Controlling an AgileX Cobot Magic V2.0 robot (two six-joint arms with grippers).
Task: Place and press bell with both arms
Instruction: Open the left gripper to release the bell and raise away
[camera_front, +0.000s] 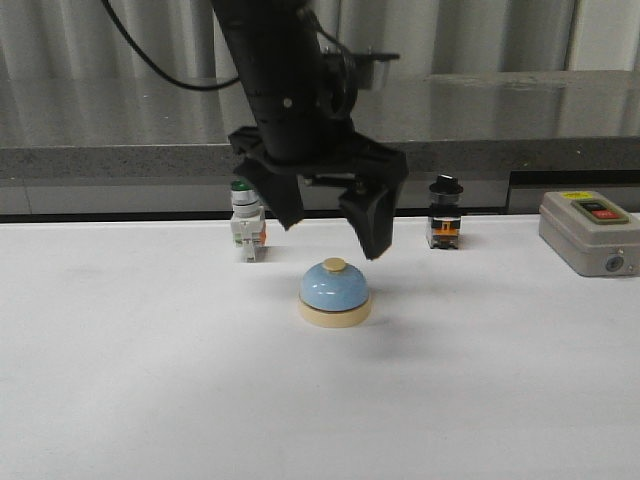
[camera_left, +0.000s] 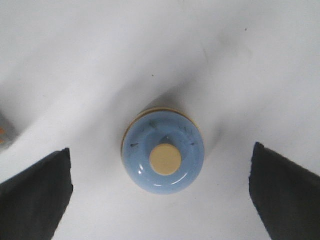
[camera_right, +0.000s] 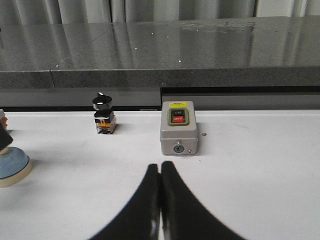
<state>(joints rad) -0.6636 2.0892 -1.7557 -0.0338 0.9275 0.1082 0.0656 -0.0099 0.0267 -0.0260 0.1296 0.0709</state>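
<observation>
Front view first: I see my left arm (camera_front: 285, 80) hanging down over the middle of the white counter (camera_front: 150, 380), its gripper (camera_front: 332, 228) spread wide with nothing in it. Both fingers (camera_front: 368, 222) hover above the bell (camera_front: 335, 293), not touching it. That bell sits upright on the counter, blue dome on its cream base, cream button (camera_front: 334, 264) on top, just below and between the fingertips.

Left wrist view confirms it for me: I'm looking straight down on the bell (camera_left: 163, 151), button (camera_left: 165, 159) dead centre, and the two dark fingers (camera_left: 35, 197) stand well apart on either side, clear counter between each one and the dome.

Right wrist view now: my right gripper (camera_right: 160, 172) has its fingers (camera_right: 142, 205) pressed together, tips meeting, holding nothing. It sits high over the counter, well away from the bell (camera_right: 11, 167), which shows only at the edge of this view.

Behind the bell in the front view, near the back edge of the counter, I count a green-capped switch (camera_front: 246, 225), a black-knobbed switch (camera_front: 444, 212) and a grey box (camera_front: 590, 233) with a red button, all standing apart from the bell.
</observation>
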